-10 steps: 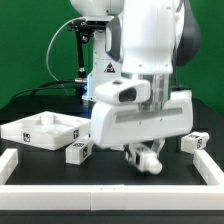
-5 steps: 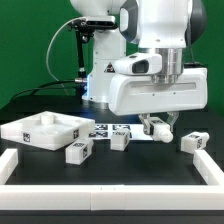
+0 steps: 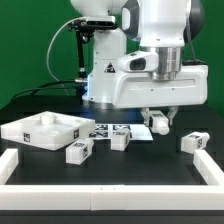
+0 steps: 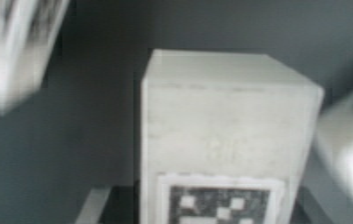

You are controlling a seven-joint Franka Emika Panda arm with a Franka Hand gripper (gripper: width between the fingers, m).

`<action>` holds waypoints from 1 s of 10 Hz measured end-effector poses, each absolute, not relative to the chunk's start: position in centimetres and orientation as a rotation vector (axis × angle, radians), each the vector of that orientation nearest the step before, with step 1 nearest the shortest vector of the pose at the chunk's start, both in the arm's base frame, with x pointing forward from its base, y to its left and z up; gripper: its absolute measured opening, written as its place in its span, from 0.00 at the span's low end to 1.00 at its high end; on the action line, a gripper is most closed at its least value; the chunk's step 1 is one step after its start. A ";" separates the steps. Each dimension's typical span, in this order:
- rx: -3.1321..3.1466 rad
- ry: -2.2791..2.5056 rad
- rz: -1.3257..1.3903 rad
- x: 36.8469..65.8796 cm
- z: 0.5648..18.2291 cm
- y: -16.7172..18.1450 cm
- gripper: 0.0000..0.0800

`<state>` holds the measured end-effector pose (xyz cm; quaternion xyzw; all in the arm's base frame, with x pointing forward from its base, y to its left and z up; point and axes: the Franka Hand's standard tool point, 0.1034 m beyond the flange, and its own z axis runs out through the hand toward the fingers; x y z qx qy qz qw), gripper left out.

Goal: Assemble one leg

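Note:
My gripper (image 3: 157, 118) is shut on a leg (image 3: 160, 122), a small white block with a black-and-white tag, and holds it above the black table at the exterior view's right of centre. In the wrist view the held leg (image 4: 226, 120) fills the middle, tag toward the lower edge, with a blurred finger (image 4: 13, 55) on each side of it. Three more legs lie on the table: one (image 3: 79, 150) in front of the tray-like panel, one (image 3: 120, 140) in the middle, one (image 3: 193, 142) at the exterior view's right.
A large white square tray-like panel (image 3: 20, 130) lies at the exterior view's left. The marker board (image 3: 105, 127) lies flat behind the middle leg. A white rail (image 3: 110, 190) borders the table's front and sides. The arm's base stands at the back.
The gripper has risen from low over the table's front and moved toward the exterior view's right, carrying the leg up with it. The other legs and the panel have not moved.

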<state>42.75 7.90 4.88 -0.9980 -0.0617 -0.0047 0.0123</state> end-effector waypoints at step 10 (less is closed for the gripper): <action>-3.105 -0.116 -0.055 38.5 0.5 8.3 0.36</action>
